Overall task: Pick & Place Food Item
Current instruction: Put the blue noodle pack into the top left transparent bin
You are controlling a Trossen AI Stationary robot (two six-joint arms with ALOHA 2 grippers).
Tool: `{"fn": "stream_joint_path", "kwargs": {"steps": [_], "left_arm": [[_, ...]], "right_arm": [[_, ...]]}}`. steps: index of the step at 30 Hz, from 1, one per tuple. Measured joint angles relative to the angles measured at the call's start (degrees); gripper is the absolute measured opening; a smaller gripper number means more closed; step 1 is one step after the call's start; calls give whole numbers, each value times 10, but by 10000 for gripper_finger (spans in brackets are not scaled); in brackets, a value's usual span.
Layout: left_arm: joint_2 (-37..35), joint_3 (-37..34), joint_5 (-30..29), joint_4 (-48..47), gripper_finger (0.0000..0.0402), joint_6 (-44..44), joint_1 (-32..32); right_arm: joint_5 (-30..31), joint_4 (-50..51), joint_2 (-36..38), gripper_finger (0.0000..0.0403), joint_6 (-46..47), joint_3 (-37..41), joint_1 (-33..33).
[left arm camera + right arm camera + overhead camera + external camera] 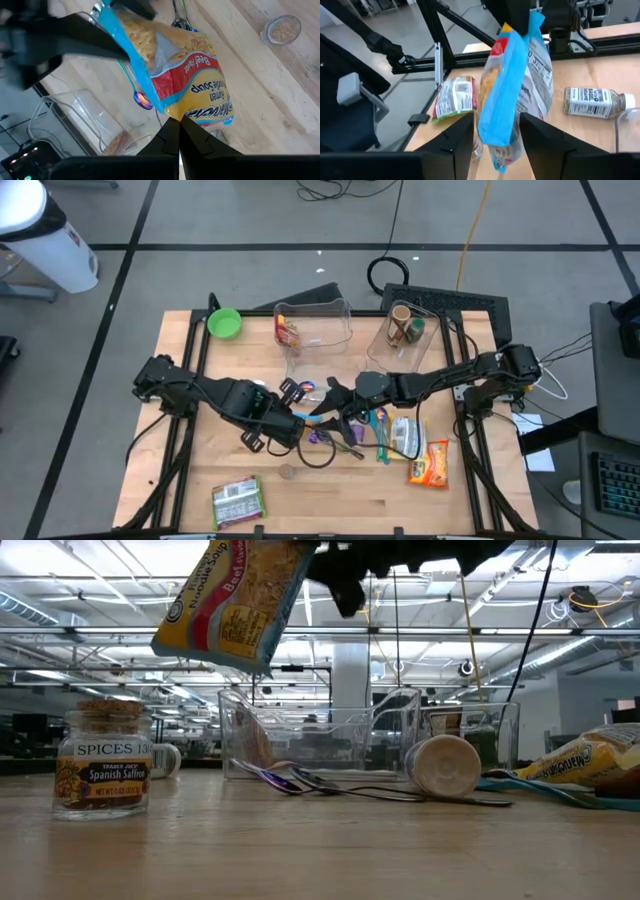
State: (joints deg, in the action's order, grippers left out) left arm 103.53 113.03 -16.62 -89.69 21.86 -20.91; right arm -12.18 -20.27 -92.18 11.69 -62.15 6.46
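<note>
STATE: left gripper (179,131) clamped on ramen packet (172,75), lifted above surface (330,500) | RIGHT: right gripper (495,132) partly open, fingers flanking packet's edge | AXIS: packet's long axis extends ahead of left gripper | NEARER: both at packet; handover judged likely.

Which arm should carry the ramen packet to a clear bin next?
Probably right: the left hand is shut on the ramen packet, holding it above the table; the right hand is open around it.
</note>
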Motion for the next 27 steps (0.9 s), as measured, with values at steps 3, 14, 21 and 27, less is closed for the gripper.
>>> {"fn": "stream_joint_path", "kwargs": {"steps": [3,14,21,27], "left_arm": [[0,0,0,0,0,-2,0],[0,0,1,0,0,-4,0],[0,0,2,2,7,-33,0],[0,0,19,17,25,-72,4]], "right_arm": [[-1,-1,0,145,3,1,1],[-1,-13,1,33,3,0,1],[-2,-13,1,2,9,0,1],[-19,-13,1,1,9,0,1]]}}
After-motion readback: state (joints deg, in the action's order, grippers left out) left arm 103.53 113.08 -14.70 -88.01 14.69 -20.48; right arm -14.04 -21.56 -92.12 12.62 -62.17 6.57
